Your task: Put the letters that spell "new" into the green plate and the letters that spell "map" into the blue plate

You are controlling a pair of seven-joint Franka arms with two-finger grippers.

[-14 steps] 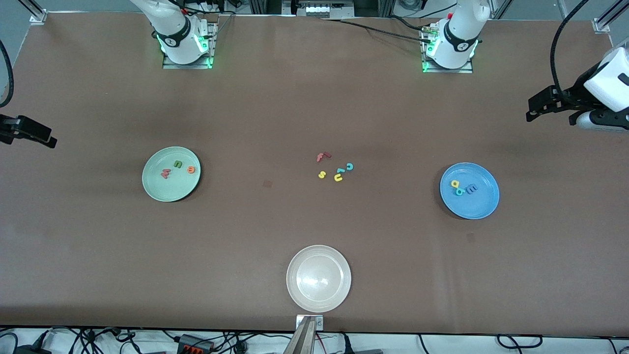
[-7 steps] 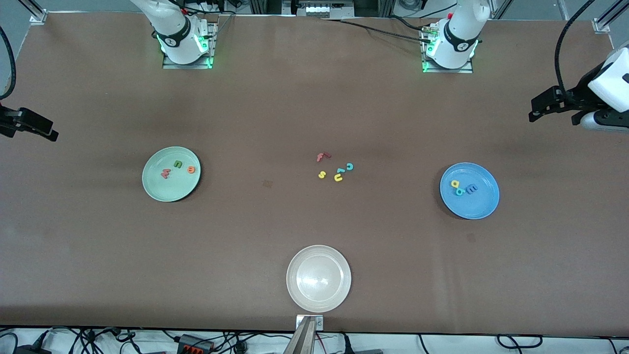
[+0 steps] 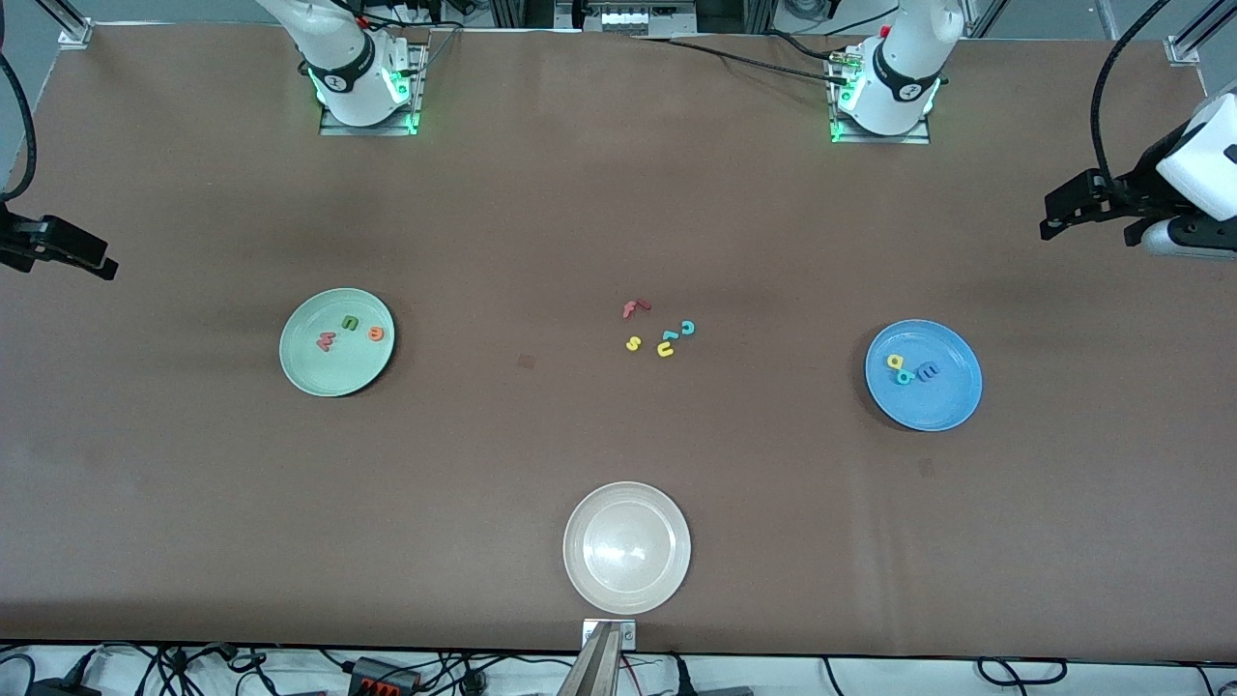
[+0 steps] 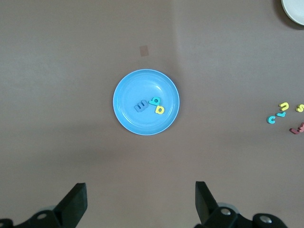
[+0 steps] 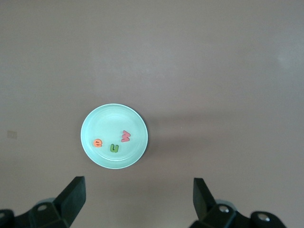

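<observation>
The green plate (image 3: 302, 367) lies toward the right arm's end of the table. It holds the dark green n (image 3: 349, 322), the orange e (image 3: 376, 333) and the salmon-red w (image 3: 327, 340). The blue plate (image 3: 952, 406), toward the left arm's end, holds the yellow a (image 3: 896, 362), the teal p (image 3: 905, 377) and the blue m (image 3: 928, 370). My left gripper (image 4: 141, 187) hangs open and empty high over bare table beside the blue plate (image 4: 124, 90). My right gripper (image 5: 138, 181) hangs open and empty over bare table beside the green plate (image 5: 92, 124).
Loose letters lie mid-table: a red f (image 3: 635, 308), a yellow s (image 3: 633, 343), a teal c (image 3: 687, 328) and a yellow u (image 3: 665, 350). A white-beige plate (image 3: 580, 570) sits near the table's front edge.
Both grippers have shifted only slightly at the table's ends. The plates and all letters lie where they were.
</observation>
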